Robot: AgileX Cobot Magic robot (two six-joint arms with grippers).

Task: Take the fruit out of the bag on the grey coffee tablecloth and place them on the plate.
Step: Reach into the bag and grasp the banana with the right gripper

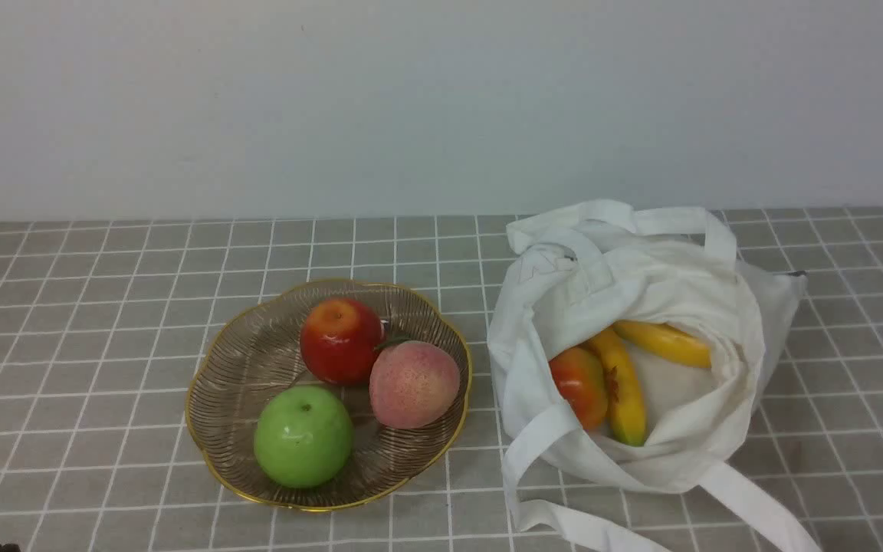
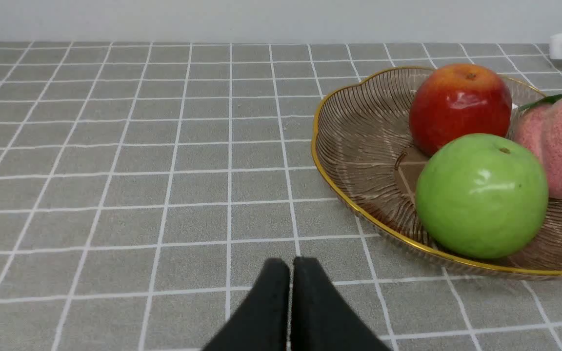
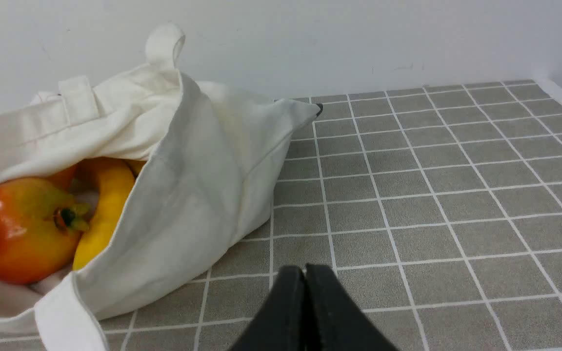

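Observation:
The white cloth bag (image 1: 641, 307) lies open on the grey grid tablecloth (image 1: 104, 307) at the right. Inside it lie two yellow bananas (image 1: 625, 391) and a glossy red-orange fruit (image 1: 579, 383); they also show in the right wrist view, the red-orange fruit (image 3: 17, 229) beside a banana (image 3: 105, 204). The wire plate (image 1: 250, 360) with a gold rim sits left of the bag. My left gripper (image 2: 291, 265) is shut and empty, low over the cloth near the plate (image 2: 359, 146). My right gripper (image 3: 305, 273) is shut and empty, beside the bag (image 3: 203, 185). Neither gripper shows in the front view.
The plate holds a red apple (image 1: 340, 341), a pink peach (image 1: 413, 383) and a green apple (image 1: 302, 435). The bag's strap handles (image 1: 748, 506) trail toward the front edge. A pale wall stands behind the table.

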